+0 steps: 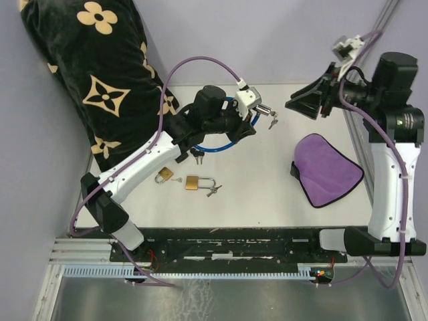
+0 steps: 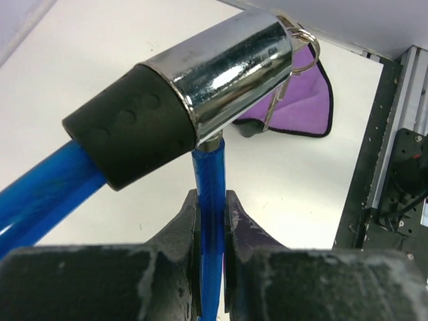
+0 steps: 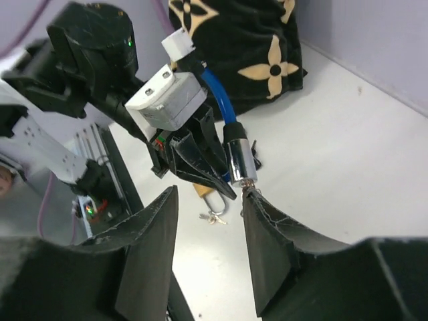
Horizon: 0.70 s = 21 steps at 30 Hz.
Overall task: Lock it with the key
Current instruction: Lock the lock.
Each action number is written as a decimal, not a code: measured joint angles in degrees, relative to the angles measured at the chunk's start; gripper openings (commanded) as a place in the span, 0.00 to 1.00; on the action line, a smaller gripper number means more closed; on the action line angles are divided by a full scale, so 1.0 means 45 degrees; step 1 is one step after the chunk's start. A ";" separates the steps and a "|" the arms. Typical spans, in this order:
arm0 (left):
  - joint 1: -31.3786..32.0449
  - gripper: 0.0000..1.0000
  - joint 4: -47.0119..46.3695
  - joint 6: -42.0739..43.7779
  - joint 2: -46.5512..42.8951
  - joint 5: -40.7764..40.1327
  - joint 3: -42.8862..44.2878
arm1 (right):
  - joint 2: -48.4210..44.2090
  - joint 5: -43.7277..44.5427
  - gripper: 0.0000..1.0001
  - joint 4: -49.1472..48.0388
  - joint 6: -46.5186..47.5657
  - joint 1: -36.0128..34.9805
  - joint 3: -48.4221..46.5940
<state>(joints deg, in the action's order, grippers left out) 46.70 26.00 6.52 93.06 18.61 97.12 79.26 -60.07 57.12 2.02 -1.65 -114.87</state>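
Left hand [image 2: 210, 200]: 2 fingers clamped on the blue cable [image 2: 208, 167] of the cable lock [image 3: 219, 95], just below its chrome lock head [image 2: 231, 67]. The lock is held raised above the desk [image 1: 267, 187], with the head tilted and a black sleeve [image 2: 127, 127] at its other end.

Key [image 1: 272, 122]: hangs on a wire ring at the head's free end.

Right hand [image 3: 208, 194]: 2 fingers spread apart, gripping nothing, in the air near the lock head and facing it. Contact with the head cannot be told.

Desk also carries:
- 1 small brass padlock [image 1: 164, 176].
- 1 larger brass padlock [image 1: 193, 182], just beside the small one, with keys next to it.
- 1 purple cloth [image 1: 328, 170], on the right.
- 1 black bag [image 1: 93, 67] with tan flower print, at far left.
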 measured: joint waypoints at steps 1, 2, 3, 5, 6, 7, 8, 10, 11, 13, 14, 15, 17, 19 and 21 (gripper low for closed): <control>-0.0029 0.03 -0.0005 0.0000 -0.0068 0.0073 -0.0151 | -0.0539 -0.0355 0.51 -0.1205 -0.0981 0.0505 0.0865; -0.0068 0.03 -0.0015 0.0000 -0.0151 0.0199 -0.0306 | -0.0947 -0.0670 0.51 -0.2419 -0.1977 0.0903 0.1642; -0.0107 0.03 -0.0039 0.0000 -0.0233 0.0287 -0.0423 | -0.1209 -0.0947 0.51 -0.3701 -0.2929 0.1219 0.2341; -0.0136 0.03 -0.0092 0.0000 -0.0369 0.0447 -0.0510 | -0.1379 -0.1341 0.52 -0.5547 -0.4420 0.1452 0.3279; -0.0136 0.03 -0.0136 0.0000 -0.0452 0.0563 -0.0534 | -0.1399 -0.1525 0.52 -0.6421 -0.5187 0.1452 0.3711; -0.0136 0.03 -0.0248 0.0005 -0.0549 0.0646 -0.0588 | -0.1321 -0.1579 0.52 -0.7091 -0.5765 0.1452 0.4095; -0.0136 0.03 -0.0364 0.0005 -0.0661 0.0704 -0.0656 | -0.1219 -0.1603 0.52 -0.7762 -0.6450 0.1447 0.4614; -0.0131 0.03 -0.0661 0.0019 -0.0903 0.0835 -0.0869 | -0.1073 -0.1583 0.51 -0.8636 -0.7606 0.1452 0.5527; -0.0131 0.03 -0.0782 0.0049 -0.1020 0.0889 -0.0991 | -0.1035 -0.1535 0.51 -0.8956 -0.8111 0.1452 0.5960; -0.0131 0.03 -0.1015 0.0097 -0.1253 0.0899 -0.1214 | -0.0991 -0.1433 0.50 -0.9277 -0.9131 0.1467 0.6693; -0.0131 0.03 -0.1098 0.0102 -0.1336 0.0899 -0.1287 | -0.0991 -0.1399 0.49 -0.9413 -0.9534 0.1467 0.6897; -0.0131 0.03 -0.1185 0.0107 -0.1384 0.0899 -0.1321 | -0.0991 -0.1404 0.49 -0.9520 -0.9899 0.1467 0.7019; -0.0131 0.03 -0.1287 0.0112 -0.1399 0.0894 -0.1326 | -0.1025 -0.1413 0.48 -0.9719 -1.0477 0.1462 0.7087; -0.0131 0.03 -0.1370 0.0117 -0.1399 0.0894 -0.1336 | -0.1175 -0.1452 0.47 -0.9947 -1.1011 0.1462 0.7150; -0.0131 0.03 -0.1423 0.0121 -0.1399 0.0889 -0.1341 | -0.1447 -0.1525 0.46 -1.0142 -1.1404 0.1413 0.7266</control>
<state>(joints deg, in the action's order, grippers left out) 46.11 19.59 7.07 86.76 22.61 91.09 72.75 -66.94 11.49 -49.30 4.71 -82.17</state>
